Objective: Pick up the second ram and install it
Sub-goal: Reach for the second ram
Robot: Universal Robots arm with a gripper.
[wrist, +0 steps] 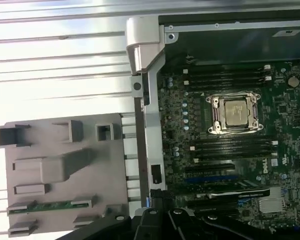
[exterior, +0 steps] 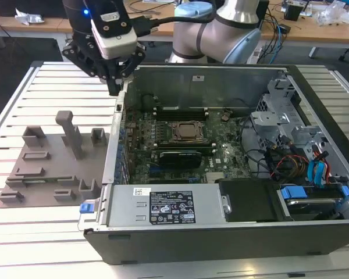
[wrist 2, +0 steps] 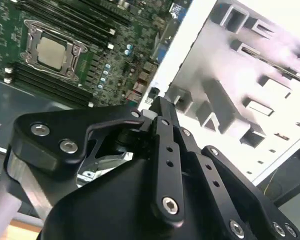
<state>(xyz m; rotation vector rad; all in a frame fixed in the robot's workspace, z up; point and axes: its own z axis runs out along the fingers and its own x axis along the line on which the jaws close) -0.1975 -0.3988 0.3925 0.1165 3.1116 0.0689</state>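
Over the case's [exterior: 209, 70] rear corner, at the exterior view's left, we see the gripper [exterior: 114, 87], jaws seemingly clenched on nothing. Our first wrist view adds the ram [wrist: 50, 206], lying in the grey tray [wrist: 65, 172].

arm [exterior: 221, 35]: elbow bent, wrist turned down | tool [exterior: 114, 88]: pointing straight down | jaws: closed together, holding nothing

Gripper [wrist 2: 159, 105] looks matt black metal, shiny screws; fixture tray [wrist: 65, 172] is matt grey plastic, second ram [wrist: 52, 205] green circuit board, case [wrist: 145, 45] bare smooth metal.
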